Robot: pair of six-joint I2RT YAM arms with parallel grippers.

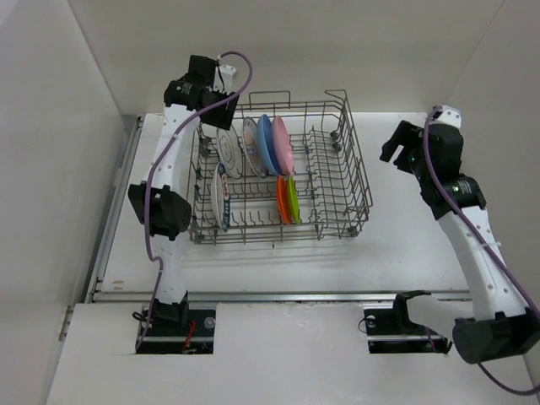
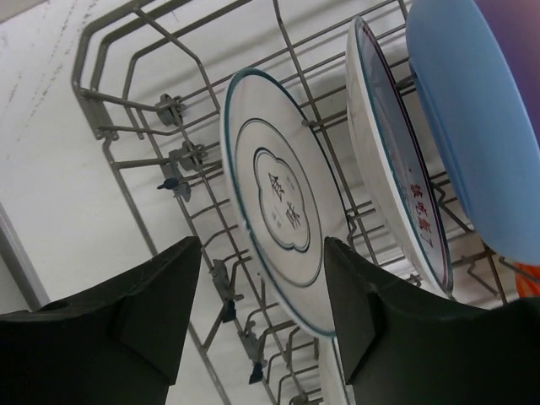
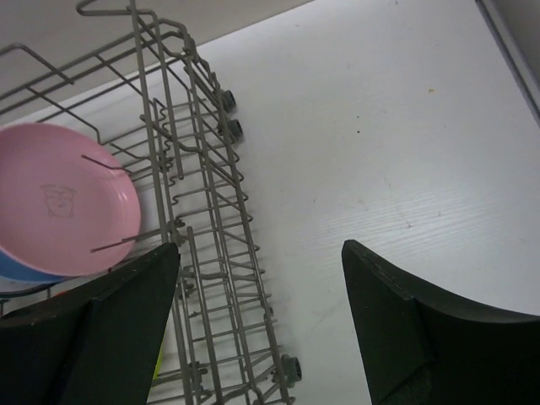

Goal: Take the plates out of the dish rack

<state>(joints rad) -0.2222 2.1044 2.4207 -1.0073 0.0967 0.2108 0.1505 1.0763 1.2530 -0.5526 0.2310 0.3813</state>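
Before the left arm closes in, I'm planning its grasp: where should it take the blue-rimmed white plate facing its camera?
I'd pinch the top rim of the blue-rimmed white plate, from above. It stands on edge between the dish rack's tines, the next plate close alongside, so only its upper edge is free. The left gripper faces it, open.

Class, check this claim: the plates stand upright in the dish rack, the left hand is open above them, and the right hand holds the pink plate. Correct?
No. The right hand is open and empty beside the dish rack; the pink plate stands in the rack, as the right wrist view shows. The rest holds.
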